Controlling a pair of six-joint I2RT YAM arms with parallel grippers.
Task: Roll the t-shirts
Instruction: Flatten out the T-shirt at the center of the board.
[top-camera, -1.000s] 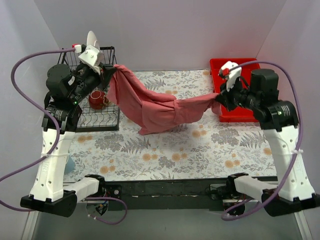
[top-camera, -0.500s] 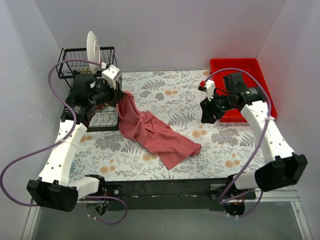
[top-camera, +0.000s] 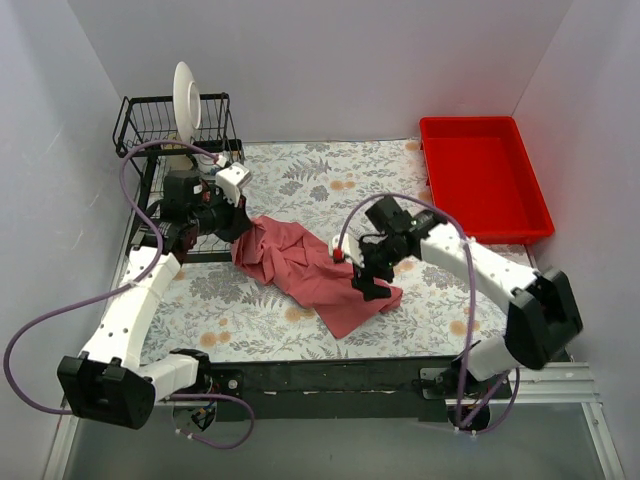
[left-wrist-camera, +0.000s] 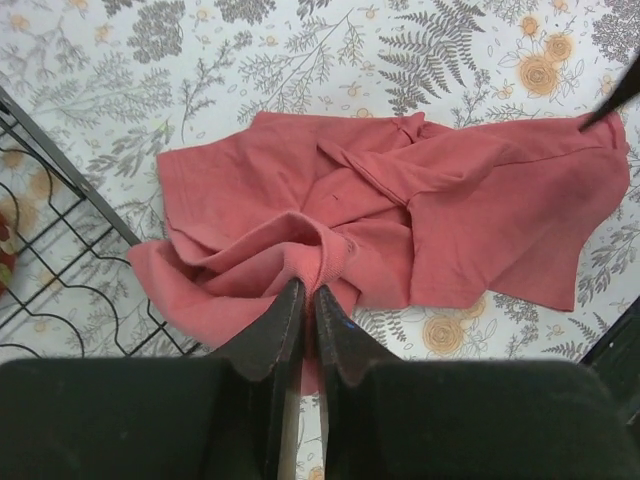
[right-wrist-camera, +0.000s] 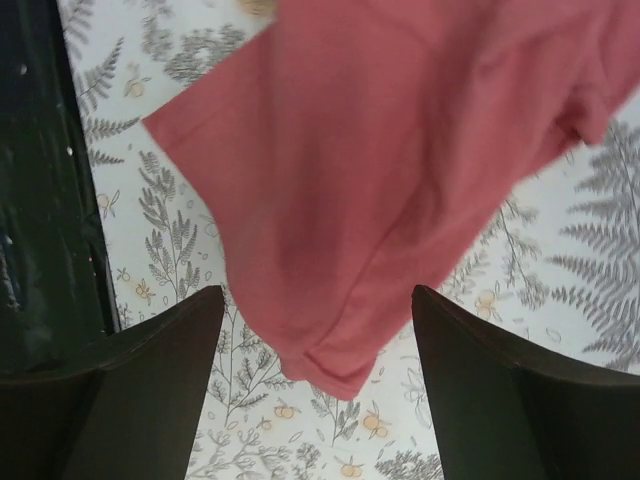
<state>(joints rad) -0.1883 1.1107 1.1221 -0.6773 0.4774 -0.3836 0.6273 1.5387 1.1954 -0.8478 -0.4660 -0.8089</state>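
The dusty-red t-shirt (top-camera: 305, 265) lies crumpled on the flowered tablecloth, running from the wire rack toward the front middle. My left gripper (top-camera: 240, 226) is shut on a bunched fold at its left end; in the left wrist view the two fingers (left-wrist-camera: 285, 320) pinch that fold of the t-shirt (left-wrist-camera: 420, 200) tight. My right gripper (top-camera: 366, 281) hovers over the shirt's right end, open. In the right wrist view its jaws stand wide apart above a hemmed corner of the t-shirt (right-wrist-camera: 400, 150), with nothing gripped between them.
A bright red plastic tray (top-camera: 485, 175) sits at the back right. A black wire rack (top-camera: 150, 125) holding a white plate (top-camera: 184, 90) stands at the back left, its wires (left-wrist-camera: 60, 250) close beside the left gripper. The table's dark front edge (right-wrist-camera: 40, 200) lies near the shirt's corner.
The right gripper let go of the shirt, opened wide and swung from the tray down to the shirt's right end. The shirt dropped from stretched in the air onto the table. The left gripper lowered with it.
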